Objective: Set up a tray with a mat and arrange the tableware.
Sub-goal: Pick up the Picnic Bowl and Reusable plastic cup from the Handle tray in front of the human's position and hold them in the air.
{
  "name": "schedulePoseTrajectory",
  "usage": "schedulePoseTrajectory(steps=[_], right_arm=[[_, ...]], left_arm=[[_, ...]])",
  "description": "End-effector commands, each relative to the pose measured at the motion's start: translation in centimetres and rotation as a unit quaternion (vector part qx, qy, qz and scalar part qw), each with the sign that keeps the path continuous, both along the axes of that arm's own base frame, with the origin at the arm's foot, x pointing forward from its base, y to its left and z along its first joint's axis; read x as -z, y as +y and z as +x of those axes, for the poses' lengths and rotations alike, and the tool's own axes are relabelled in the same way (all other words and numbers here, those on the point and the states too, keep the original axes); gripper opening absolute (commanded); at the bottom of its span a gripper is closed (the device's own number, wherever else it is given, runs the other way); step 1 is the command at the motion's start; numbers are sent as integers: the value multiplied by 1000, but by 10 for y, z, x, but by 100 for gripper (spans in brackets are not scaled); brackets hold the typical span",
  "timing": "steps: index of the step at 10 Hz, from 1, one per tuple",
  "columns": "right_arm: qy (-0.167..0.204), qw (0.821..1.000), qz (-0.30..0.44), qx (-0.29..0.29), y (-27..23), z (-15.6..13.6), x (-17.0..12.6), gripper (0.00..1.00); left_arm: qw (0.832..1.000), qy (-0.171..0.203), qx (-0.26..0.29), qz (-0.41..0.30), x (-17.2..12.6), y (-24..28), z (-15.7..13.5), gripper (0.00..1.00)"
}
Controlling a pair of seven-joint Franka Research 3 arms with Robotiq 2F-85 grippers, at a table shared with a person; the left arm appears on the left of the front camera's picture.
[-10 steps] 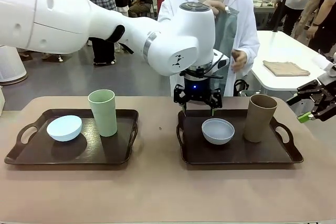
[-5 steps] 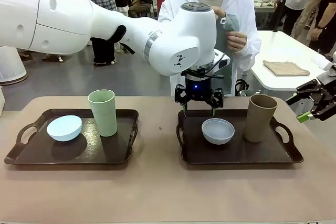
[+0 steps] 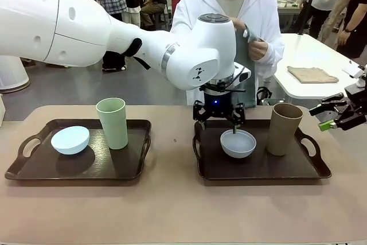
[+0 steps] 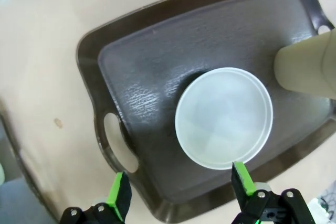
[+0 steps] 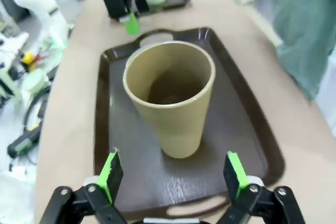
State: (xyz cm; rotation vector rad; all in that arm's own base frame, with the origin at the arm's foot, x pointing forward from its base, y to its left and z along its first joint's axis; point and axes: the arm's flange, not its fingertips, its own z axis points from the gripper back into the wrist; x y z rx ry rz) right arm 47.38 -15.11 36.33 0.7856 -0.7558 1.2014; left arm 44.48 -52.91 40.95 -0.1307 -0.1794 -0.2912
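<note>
Two dark brown trays lie side by side. The right tray (image 3: 258, 167) holds a greyish-white bowl (image 3: 238, 143) and a brown cup (image 3: 284, 128). My left gripper (image 3: 218, 124) reaches across and hangs open just above the bowl's far rim. In the left wrist view, one finger (image 4: 242, 178) stands at the edge of the bowl (image 4: 224, 117). My right gripper (image 3: 322, 117) is open, off the tray's right end, facing the brown cup (image 5: 170, 95). The left tray (image 3: 34, 170) carries a pale blue bowl (image 3: 70, 140) and a light green cup (image 3: 112, 123). The person holds a grey-green mat (image 3: 243, 55) at chest height.
The person stands close at the table's far edge behind the right tray. A folded tan cloth (image 3: 312, 74) lies on a white table at the back right. Bare tabletop runs between the trays and along the front.
My left gripper has come down and slightly right, nearer the greyish-white bowl. The person has drawn the mat in closer. My right gripper has shifted a little and turned.
</note>
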Motion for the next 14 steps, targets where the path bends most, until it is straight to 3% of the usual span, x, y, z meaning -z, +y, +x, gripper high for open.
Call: schedulePoseTrajectory(steps=[1,5,8,14], right_arm=[[-16,999,33,-12,-8,14,8,100],[-71,992,35,-95,16,12,18,100],[-105,987,47,-111,23,9,24,100],[-78,990,36,-114,42,16,59,100]], left_arm=[[1000,5,11,-16,2,3,2,100],[1000,19,4,-21,12,-3,8,100],[999,25,5,-21,15,-8,10,100],[999,48,14,-12,39,-34,11,100]])
